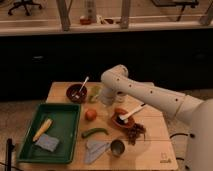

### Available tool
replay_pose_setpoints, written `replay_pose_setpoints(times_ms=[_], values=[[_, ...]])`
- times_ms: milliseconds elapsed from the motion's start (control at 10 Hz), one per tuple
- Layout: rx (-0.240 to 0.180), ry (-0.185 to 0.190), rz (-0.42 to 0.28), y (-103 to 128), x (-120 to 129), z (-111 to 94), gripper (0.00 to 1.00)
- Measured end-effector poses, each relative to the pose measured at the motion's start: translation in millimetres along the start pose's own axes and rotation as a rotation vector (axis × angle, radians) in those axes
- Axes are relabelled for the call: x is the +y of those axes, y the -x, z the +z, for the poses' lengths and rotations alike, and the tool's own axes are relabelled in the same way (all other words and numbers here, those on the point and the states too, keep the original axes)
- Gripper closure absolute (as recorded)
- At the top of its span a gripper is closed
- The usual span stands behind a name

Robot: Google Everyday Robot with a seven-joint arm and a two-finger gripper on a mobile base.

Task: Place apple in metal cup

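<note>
The apple (90, 114) is a small orange-red fruit lying on the wooden table (155, 150), just right of the green tray. The metal cup (118, 148) stands upright near the table's front edge, below and to the right of the apple. My gripper (107, 100) hangs from the white arm over the back middle of the table. It is next to the translucent green cup (95, 93), above and slightly right of the apple and apart from it. The gripper's tip is partly hidden by the wrist.
A green tray (30, 150) at left holds a yellow item (42, 129) and a grey sponge (47, 143). Nearby are a dark bowl with a spoon (76, 93), a reddish-brown bowl with a spoon (122, 119), dark grapes (134, 132), a long green pepper (95, 132) and a grey cloth (95, 148).
</note>
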Motion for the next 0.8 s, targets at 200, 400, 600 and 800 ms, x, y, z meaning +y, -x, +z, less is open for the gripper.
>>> replay_pose_setpoints(times_ms=[200,400,600,800], values=[[-0.007,0.005,-0.013,1.2,-2.3,5.3,0.20],[-0.002,0.000,-0.010,2.5,-2.4,3.3,0.20],[-0.003,-0.005,-0.015,8.0,-7.1,3.6,0.20],[-0.003,-0.007,-0.014,9.5,-8.8,4.0,0.20]])
